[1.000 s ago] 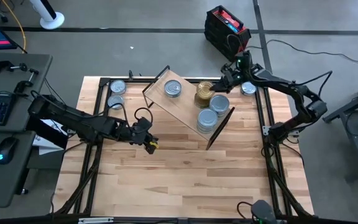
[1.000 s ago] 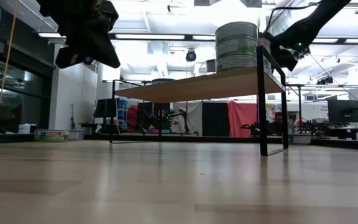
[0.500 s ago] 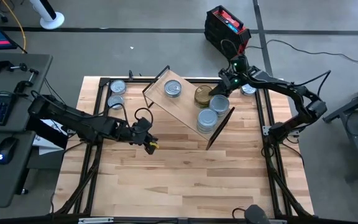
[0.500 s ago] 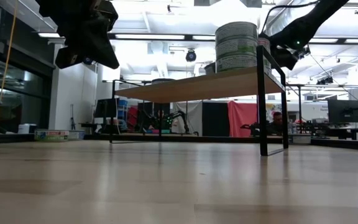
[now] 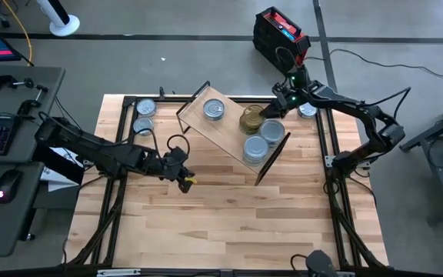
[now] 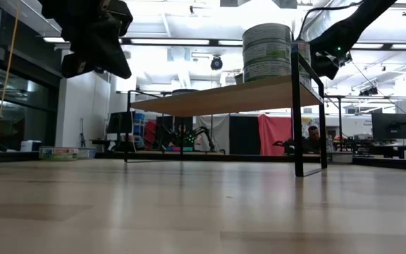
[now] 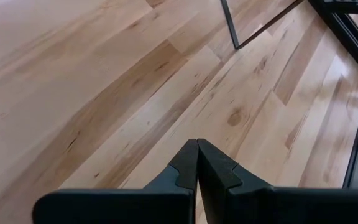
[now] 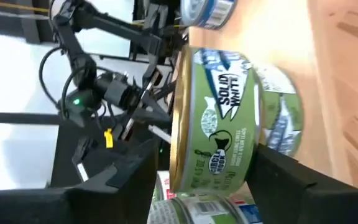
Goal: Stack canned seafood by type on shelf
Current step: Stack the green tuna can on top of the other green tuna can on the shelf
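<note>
The shelf [image 5: 231, 132] stands slantwise at the table's far middle. On it are a silver-topped tin [image 5: 215, 110], a gold-topped tin [image 5: 251, 119] and two silver-topped tins [image 5: 271, 129] [image 5: 256, 148]. My right gripper [image 5: 268, 112] is open at the gold-topped tin. In the right wrist view its fingers stand on either side of this green-labelled tin [image 8: 216, 124], which seems to rest on another tin [image 8: 281, 124]. My left gripper [image 5: 184, 178] hangs shut above the bare table left of centre, with nothing in it [image 7: 197, 152].
Two more silver-topped tins [image 5: 145, 108] [image 5: 142, 125] lie on the table at the far left. One [image 5: 308, 110] lies at the far right, behind my right arm. A black metal frame [image 5: 121, 138] rims the table. Bare wood [image 5: 229, 223] fills the near half.
</note>
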Controlling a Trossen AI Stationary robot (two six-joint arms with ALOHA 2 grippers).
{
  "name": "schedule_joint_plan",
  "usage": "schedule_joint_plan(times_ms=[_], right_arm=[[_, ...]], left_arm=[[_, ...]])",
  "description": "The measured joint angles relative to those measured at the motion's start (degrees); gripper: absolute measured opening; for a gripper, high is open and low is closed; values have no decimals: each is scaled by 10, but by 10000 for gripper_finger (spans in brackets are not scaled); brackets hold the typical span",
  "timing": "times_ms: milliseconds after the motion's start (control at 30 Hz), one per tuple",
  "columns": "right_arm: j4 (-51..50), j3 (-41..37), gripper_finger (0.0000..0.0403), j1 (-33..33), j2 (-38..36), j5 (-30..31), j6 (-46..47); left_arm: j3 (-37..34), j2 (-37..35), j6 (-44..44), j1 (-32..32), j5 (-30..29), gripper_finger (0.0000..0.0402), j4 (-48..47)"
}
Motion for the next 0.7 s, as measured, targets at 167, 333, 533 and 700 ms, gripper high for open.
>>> schedule_joint_plan(times_ms=[167,333,533,700], right_arm=[[-8,0,218,10,0,6,9],[6,0,218,31,0,-3,1],[37,0,218,31,0,-7,4],[32,0,218,30,-10,19,-13]], left_arm=[[0,0,-1,-5,0,1,-2],[0,0,0,-5,0,1,-4],[0,0,1,-5,0,1,-3],[0,0,-1,-5,0,1,-3]])
